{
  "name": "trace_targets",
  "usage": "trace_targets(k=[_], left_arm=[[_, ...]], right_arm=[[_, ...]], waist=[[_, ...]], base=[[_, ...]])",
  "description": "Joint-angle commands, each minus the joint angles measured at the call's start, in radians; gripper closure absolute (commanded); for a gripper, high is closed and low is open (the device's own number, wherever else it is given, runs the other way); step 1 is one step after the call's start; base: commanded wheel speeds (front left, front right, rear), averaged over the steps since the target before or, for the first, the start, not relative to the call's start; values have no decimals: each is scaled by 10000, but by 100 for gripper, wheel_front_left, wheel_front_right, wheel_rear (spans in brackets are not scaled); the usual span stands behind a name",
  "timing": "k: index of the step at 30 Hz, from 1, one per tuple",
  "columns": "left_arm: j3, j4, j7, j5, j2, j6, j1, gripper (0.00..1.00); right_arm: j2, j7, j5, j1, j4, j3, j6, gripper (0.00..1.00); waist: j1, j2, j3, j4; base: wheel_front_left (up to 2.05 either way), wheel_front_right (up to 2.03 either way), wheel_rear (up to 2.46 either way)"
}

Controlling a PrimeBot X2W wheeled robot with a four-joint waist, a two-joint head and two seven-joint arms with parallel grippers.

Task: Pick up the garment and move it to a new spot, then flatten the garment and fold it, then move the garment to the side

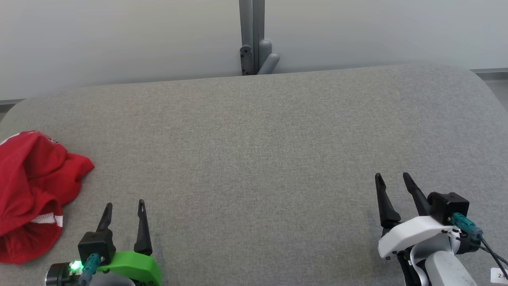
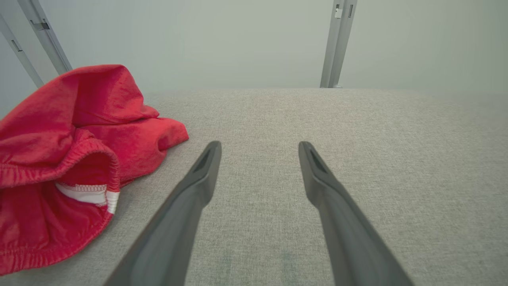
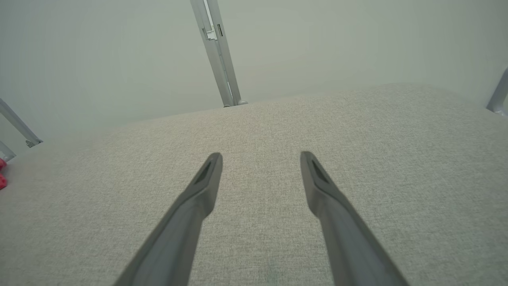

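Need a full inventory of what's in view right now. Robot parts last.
garment: 1, red with white trim, crumpled at the table's left edge
table: 1, grey fabric top, spans the head view
metal posts: several, grey, against the wall behind the table
wall: 1, pale grey, beyond the table
left gripper: 1, black on a green wrist, lower left, jaws open, right of the garment, not touching it
right gripper: 1, black on a white wrist, lower right, jaws open, holding nothing
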Motion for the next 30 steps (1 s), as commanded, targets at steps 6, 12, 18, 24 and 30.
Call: trace_targets(k=[6, 12, 18, 24, 30], left_arm=[[-16, 77, -182, 592, 76, 100, 32, 0], [95, 186, -291, 918, -40, 160, -78, 0], [484, 368, -403, 1090, -149, 298, 191, 0], [877, 534, -400, 1037, -229, 257, 282, 0], [1181, 531, -400, 1021, -288, 54, 359, 0]], right_arm=[[-112, -208, -568, -120, -3, 75, 3, 0], [-204, -315, -953, -139, -77, 368, 4, 0], [-288, -418, -1311, -198, -88, 909, 4, 0], [-263, -422, -1182, -421, 59, 1599, 2, 0], [-233, -422, -1037, -590, 178, 2007, 2, 0]], waist=[[0, -1, 44, 119], [0, -1, 165, 956], [0, -1, 215, 2645], [0, -1, 296, 4203], [0, -1, 430, 4810]], base=[[0, 0, 0], [0, 0, 0], [0, 0, 0], [0, 0, 0], [0, 0, 0]])
